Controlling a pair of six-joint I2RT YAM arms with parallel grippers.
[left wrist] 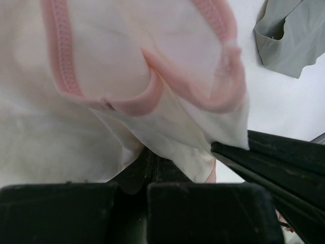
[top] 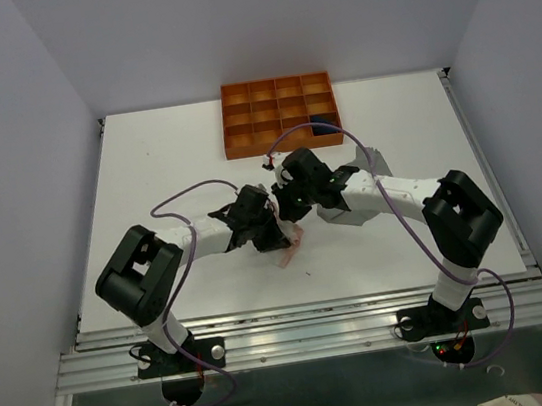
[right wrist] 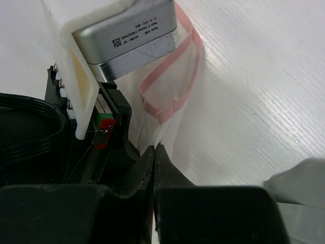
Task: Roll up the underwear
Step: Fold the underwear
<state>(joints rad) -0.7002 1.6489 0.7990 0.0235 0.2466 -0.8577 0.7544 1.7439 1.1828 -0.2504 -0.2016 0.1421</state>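
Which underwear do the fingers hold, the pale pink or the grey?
The pale pink one, pinched by left fingers and right fingers; the grey one lies free.

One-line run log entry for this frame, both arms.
left gripper: shut on pink-white underwear | right gripper: shut on same garment's edge | grey underwear: on table, not held
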